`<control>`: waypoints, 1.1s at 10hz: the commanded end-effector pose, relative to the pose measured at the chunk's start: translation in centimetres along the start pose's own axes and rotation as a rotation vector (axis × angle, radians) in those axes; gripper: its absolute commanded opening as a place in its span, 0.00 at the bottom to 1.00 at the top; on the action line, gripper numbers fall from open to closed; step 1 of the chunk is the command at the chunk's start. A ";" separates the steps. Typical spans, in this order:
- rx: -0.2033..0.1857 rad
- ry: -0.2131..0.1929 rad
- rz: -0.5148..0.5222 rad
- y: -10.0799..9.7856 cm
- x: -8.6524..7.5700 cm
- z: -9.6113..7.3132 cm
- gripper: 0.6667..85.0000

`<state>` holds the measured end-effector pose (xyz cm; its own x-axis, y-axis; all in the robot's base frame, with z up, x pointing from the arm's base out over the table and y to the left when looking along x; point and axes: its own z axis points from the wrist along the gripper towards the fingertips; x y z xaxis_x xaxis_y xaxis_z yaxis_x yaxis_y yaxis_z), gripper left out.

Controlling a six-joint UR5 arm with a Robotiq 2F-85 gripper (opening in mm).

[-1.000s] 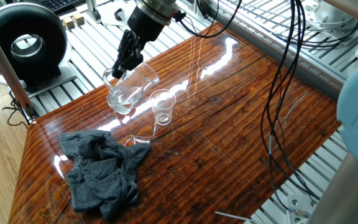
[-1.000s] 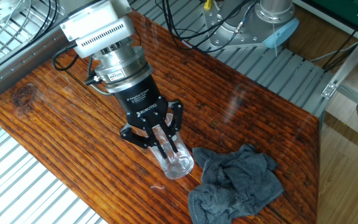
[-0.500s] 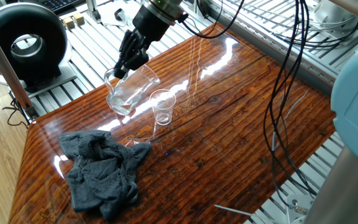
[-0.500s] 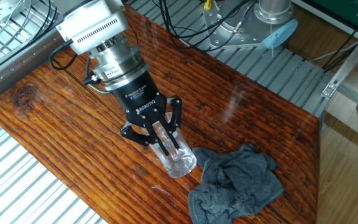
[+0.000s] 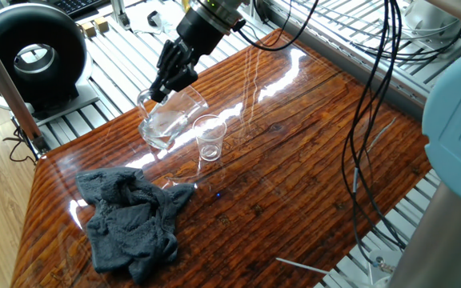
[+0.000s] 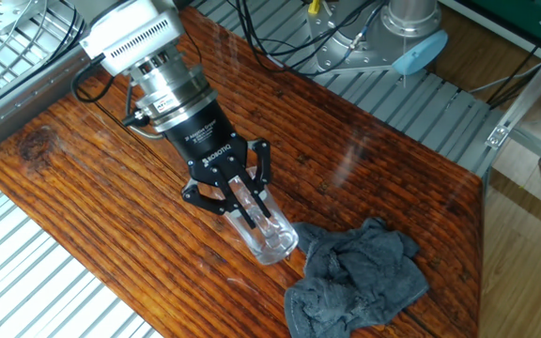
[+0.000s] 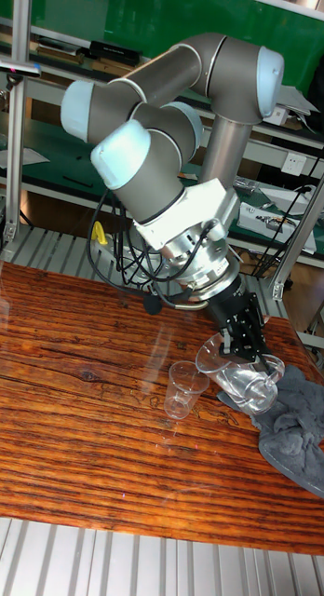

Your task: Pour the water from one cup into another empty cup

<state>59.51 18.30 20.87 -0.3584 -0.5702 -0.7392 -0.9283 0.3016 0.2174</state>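
My gripper [image 5: 165, 83] is shut on the handle of the large clear glass mug [image 5: 170, 118], the one cup. The mug hangs tilted, its mouth leaning toward the small clear tumbler [image 5: 209, 138], the other cup, which stands upright beside it. A little water [image 5: 157, 134] glints in the mug's low side. From the tall view the gripper [image 7: 248, 354] holds the mug [image 7: 244, 380] just right of the tumbler [image 7: 185, 388], and nothing shows inside the tumbler. In the other fixed view the gripper [image 6: 250, 201] and mug [image 6: 270, 244] show, while the tumbler is hidden.
A crumpled grey cloth [image 5: 130, 220] lies on the wooden table [image 5: 294, 160] near the mug, also visible as the cloth [image 6: 360, 277] beside the mug's base. A black round device [image 5: 34, 56] sits off the table's far corner. Cables [image 5: 366, 120] hang over the right side.
The wrist has swung a little, and the mug has tipped slightly further toward the tumbler. The tumbler and cloth have stayed put.
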 end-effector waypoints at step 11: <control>-0.041 -0.045 -0.018 1.1 0.5 -1.5 0.00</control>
<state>58.24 17.26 21.07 -0.3407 -0.5538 -0.7597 -0.9369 0.2672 0.2254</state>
